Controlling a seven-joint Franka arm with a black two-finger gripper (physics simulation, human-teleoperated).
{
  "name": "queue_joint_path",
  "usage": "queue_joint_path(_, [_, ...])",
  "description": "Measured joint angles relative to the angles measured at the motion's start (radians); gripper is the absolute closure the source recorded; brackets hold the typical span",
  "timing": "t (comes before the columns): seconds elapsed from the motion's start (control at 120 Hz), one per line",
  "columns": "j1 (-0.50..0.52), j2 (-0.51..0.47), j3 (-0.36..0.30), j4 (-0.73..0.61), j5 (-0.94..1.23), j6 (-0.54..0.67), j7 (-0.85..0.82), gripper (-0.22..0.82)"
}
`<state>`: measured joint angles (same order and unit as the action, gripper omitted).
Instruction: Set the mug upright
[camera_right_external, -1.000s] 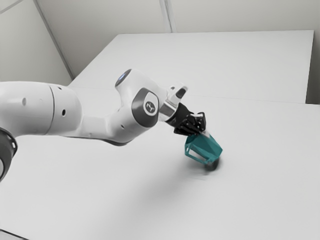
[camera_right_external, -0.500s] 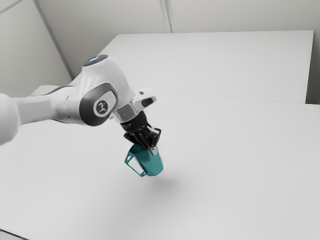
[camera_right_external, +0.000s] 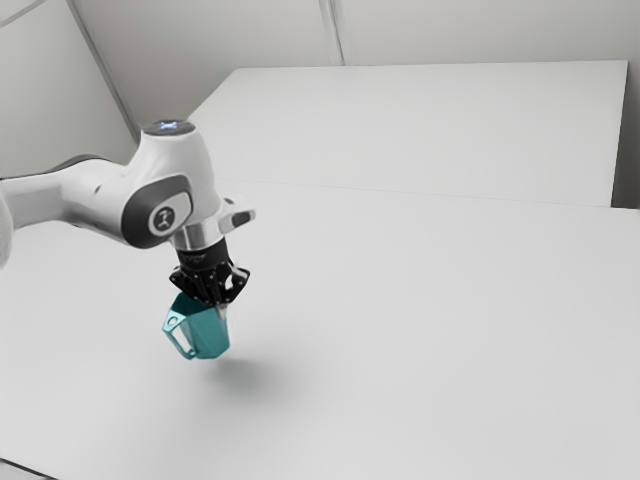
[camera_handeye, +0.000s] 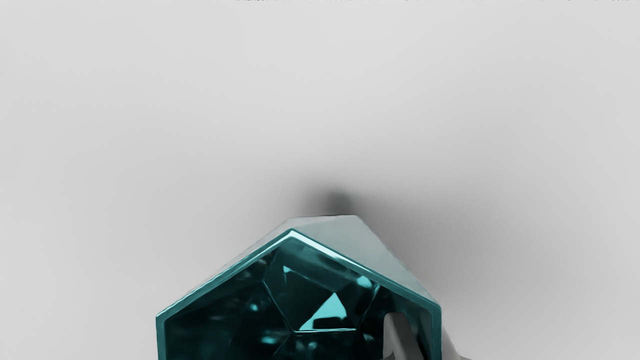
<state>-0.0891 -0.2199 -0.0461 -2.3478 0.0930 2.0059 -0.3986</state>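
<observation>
Your hand (camera_right_external: 217, 307) is clenched on the wall of the teal mug (camera_right_external: 206, 331), one finger (camera_handeye: 398, 332) inside the mouth and the other outside; a pinch there leaves the base free to meet the desk (camera_right_external: 450, 310). You have the mug toward eight o'clock from the middle of the exterior view, its handle (camera_right_external: 179, 337) at about nine. Its shadow (camera_right_external: 248, 376) falls apart from it, toward five o'clock, so it looks held above the desk. The mouth faces mostly up but leans toward eleven, so I judge you are nearly there: level the base, lower it, and let go only once it sits flat. Released tilted, it could rock or topple.
</observation>
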Motion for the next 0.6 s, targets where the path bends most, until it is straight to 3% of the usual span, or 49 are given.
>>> queue_joint_path(0.6, [0.0,0.165,0.021,0.074,0.106,0.102,-0.11,0.79])
